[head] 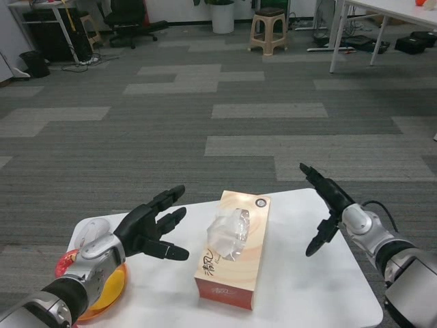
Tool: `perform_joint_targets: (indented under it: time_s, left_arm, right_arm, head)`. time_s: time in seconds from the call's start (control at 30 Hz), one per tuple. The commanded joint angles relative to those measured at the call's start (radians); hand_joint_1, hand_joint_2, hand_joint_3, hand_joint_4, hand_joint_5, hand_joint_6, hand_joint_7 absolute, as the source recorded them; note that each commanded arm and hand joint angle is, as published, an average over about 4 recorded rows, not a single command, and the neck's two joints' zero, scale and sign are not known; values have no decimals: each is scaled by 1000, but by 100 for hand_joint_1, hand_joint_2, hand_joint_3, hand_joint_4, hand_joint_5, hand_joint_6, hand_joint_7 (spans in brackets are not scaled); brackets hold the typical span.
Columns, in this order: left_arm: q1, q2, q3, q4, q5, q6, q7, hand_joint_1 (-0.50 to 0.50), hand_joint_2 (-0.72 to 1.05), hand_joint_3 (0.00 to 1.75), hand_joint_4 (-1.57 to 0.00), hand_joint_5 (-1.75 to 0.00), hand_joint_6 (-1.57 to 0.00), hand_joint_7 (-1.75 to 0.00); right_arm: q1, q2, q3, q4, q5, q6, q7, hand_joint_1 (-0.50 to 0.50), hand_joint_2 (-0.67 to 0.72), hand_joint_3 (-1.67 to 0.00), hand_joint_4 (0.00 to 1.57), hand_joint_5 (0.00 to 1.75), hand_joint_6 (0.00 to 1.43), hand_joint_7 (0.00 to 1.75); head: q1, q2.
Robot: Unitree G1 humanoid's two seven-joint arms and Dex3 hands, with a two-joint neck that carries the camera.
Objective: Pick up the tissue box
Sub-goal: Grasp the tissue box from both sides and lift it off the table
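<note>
The tissue box (235, 249) lies flat in the middle of the white table (300, 287), peach-coloured with a red front end and a crumpled clear tissue opening on top. My left hand (151, 229) hovers just left of the box with its fingers spread, holding nothing. To the right of the box, my right hand (324, 205) is raised with fingers spread apart, also empty. Neither hand touches the box.
An orange plate (109, 290) with a red object (65, 263) and a white rounded item (92, 232) sits at the table's left edge, partly behind my left forearm. Beyond the table lie grey carpet, a plastic stool (268, 31) and an office chair (130, 20).
</note>
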Motion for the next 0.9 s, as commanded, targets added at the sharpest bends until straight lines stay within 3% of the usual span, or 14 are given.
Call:
perform_joint_targets:
  time_s: [0.03,0.27,0.57,0.9]
  left_arm:
    - [-3,3,-11,-10,-4,-11,3,50,69,4,-7,0,0,0]
    - [-5,1,-27,-15,-4,-11,3,50,69,7,-7,0,0,0]
    - [-11,1,-45,-23,-4,-11,3,50,69,4,-7,0,0,0]
    - [-12,1,-62,-23,-4,-11,3,50,69,4,-7,0,0,0]
  right_arm:
    - [-17,25,60,18,3,11,-1,-45,23,-16,0,0,0,0]
    - [-52,76,178,79,4,42,-40,-44,33,-16,0,0,0,0]
    - [-72,103,265,105,1,61,-77,-46,34,-16,0,0,0,0]
    - [-106,127,468,97,0,77,-117,-45,34,-16,0,0,0,0]
  head:
    - [-2,4]
    - [-5,1]
    - [-9,-2]
    - [-11,2]
